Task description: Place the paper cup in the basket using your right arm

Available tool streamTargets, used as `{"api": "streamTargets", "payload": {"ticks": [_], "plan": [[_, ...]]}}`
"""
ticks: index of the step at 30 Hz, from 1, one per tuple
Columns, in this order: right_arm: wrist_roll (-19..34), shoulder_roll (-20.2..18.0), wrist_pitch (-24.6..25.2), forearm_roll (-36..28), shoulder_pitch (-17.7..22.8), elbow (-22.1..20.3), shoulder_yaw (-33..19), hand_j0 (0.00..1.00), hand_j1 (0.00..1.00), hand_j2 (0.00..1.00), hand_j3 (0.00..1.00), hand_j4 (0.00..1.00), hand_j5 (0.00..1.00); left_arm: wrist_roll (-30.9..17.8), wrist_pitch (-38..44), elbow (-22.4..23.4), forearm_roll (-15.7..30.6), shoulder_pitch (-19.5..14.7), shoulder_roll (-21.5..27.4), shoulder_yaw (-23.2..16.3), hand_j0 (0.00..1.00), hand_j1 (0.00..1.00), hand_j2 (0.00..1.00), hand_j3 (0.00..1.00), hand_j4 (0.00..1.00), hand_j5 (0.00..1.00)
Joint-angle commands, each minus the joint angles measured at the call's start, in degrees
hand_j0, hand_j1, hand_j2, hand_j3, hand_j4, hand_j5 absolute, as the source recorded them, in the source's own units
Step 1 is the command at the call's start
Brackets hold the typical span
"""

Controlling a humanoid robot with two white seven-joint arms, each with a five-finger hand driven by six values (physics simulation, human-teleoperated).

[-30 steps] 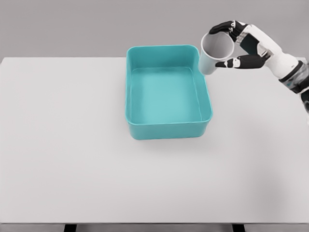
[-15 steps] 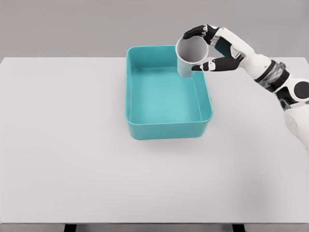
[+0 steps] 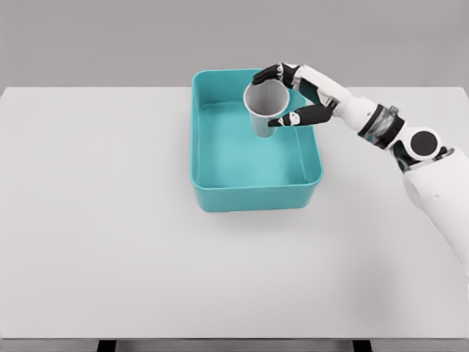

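Right hand (image 3: 293, 95) moved leftward; fingers hold smooth tapered paper cup (image 3: 265, 107) over rounded teal basket (image 3: 220, 199).

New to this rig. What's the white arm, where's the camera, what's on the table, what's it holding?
This is a simulator's render, not a real photo. The camera sits on a humanoid robot's head and looks down at a white table in front of it.

The white jointed arm coming in from the picture's right is the robot's right arm. It ends in a five-finger right hand with dark fingertips. The left arm is not in the picture.

One thing rests on the table: a teal rectangular basket, open at the top, with nothing lying inside it.

The hand grips a white paper cup, thumb on one side and fingers on the other. The cup is roughly upright, its open mouth tipped slightly toward the camera, and it appears over the far part of the basket. Whether it touches the basket floor cannot be told from this one view.
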Motion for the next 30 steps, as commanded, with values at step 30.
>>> {"api": "streamTargets", "payload": {"ticks": [30], "plan": [[0.0,8.2,19.3,50.2,-8.7,-3.9,1.4,0.68,0.68,0.68,0.68,0.68,0.68,0.0,0.0,0.0,0.0,0.0,0.0,0.0,1.00,1.00,1.00,1.00,1.00,1.00]]}}
